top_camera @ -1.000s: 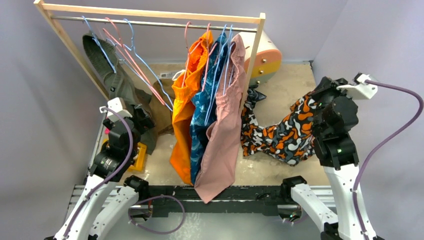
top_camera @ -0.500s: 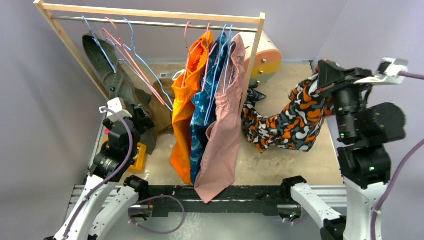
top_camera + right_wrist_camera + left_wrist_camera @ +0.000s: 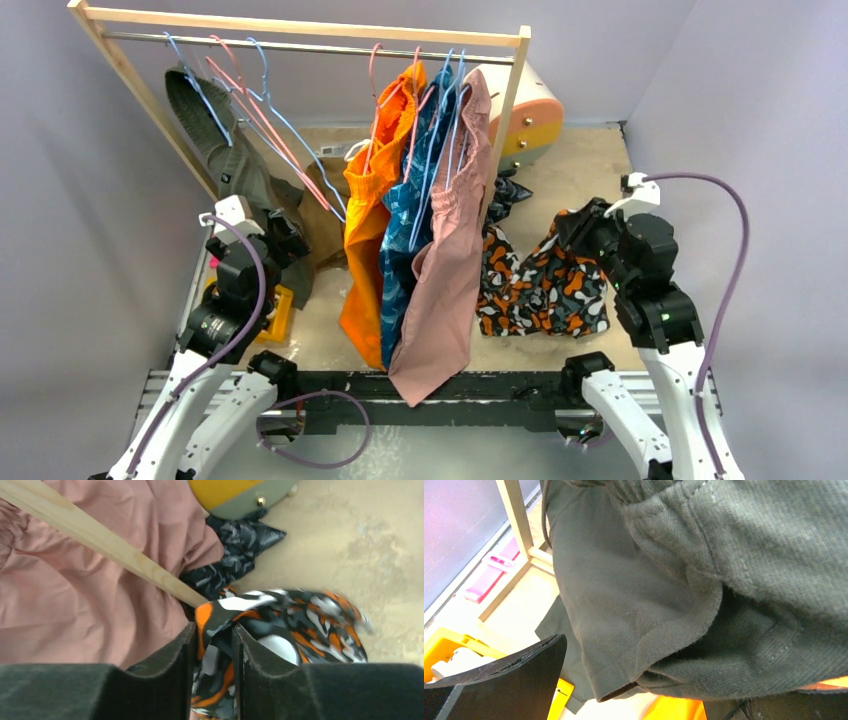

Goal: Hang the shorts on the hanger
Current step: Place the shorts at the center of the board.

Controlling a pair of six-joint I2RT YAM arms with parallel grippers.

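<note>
The camouflage shorts (image 3: pixel 545 290) lie in a heap on the table at the right, with one corner pulled up into a peak. My right gripper (image 3: pixel 578 222) is opening at that corner; in the right wrist view the fabric (image 3: pixel 300 630) shows in the narrow gap between the pads of that gripper (image 3: pixel 214 630). An empty light-blue hanger (image 3: pixel 295 135) hangs slanted from the rail at the left. My left gripper (image 3: pixel 639 700) stands open under a dark green garment (image 3: pixel 649 580), holding nothing.
A wooden rack (image 3: pixel 300 27) carries orange shorts (image 3: pixel 365 230), a blue patterned garment (image 3: pixel 400 250) and pink shorts (image 3: pixel 450 260). Its right post (image 3: pixel 100 545) stands close to my right gripper. A yellow-orange drum (image 3: pixel 530 110) and a dark cloth (image 3: pixel 505 190) lie behind it.
My right arm swung the shorts up and to the right, then came down and in; the shorts now rest bunched on the table. The left arm has not moved.
</note>
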